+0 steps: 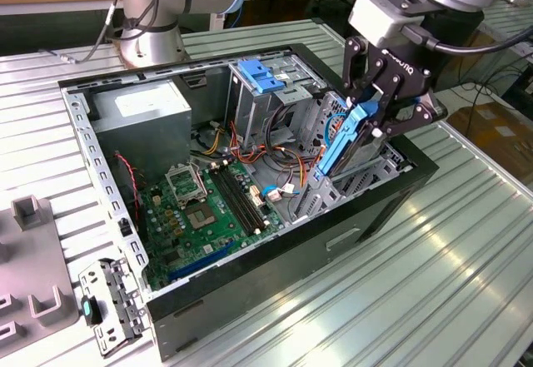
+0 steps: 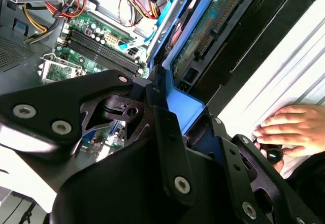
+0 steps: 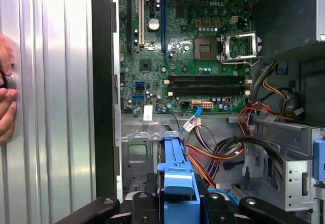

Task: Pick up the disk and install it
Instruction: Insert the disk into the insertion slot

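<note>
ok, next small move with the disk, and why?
Probably ease the disk down a little along its own tilt: clamped in the jaws, it leans with its lower end at the cage, most of it above.

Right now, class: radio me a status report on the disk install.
End effector shut on the disk. Disk tilted, lower end at the drive cage. A person's hand on the table beside the case.

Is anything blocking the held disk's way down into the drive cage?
Nothing visible does. The gripper holds the disk tilted, lower end at the opening of the drive cage; orange cables lie beside it.
</note>
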### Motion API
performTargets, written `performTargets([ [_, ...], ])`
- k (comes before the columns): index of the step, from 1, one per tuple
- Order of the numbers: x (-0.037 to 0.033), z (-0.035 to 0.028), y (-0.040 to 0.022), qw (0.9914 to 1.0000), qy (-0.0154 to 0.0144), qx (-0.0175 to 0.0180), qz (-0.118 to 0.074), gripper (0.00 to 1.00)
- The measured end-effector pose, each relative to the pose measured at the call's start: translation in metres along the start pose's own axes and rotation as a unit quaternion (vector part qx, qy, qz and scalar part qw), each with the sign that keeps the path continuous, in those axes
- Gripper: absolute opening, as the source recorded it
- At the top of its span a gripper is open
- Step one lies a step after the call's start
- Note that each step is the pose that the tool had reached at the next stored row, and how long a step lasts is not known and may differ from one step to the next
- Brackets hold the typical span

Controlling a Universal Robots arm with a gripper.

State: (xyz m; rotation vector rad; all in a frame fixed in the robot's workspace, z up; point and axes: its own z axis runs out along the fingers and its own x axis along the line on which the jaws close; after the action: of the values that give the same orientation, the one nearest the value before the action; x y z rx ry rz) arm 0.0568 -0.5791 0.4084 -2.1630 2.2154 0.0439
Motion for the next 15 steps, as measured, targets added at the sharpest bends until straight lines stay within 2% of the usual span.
performTargets([
  [5,0.0005,0.0101,0.0001,1.00000,-0.0001,0.0000,0.000,0.37],
  [8,0.0010,0.0190,0.0002,1.00000,0.0001,0.0000,0.000,0.37],
  [10,0.0011,0.0222,0.0003,1.00000,0.0001,0.0000,0.000,0.37],
  [15,0.0012,0.0230,0.0003,1.00000,0.0000,0.0000,0.000,0.37],
])
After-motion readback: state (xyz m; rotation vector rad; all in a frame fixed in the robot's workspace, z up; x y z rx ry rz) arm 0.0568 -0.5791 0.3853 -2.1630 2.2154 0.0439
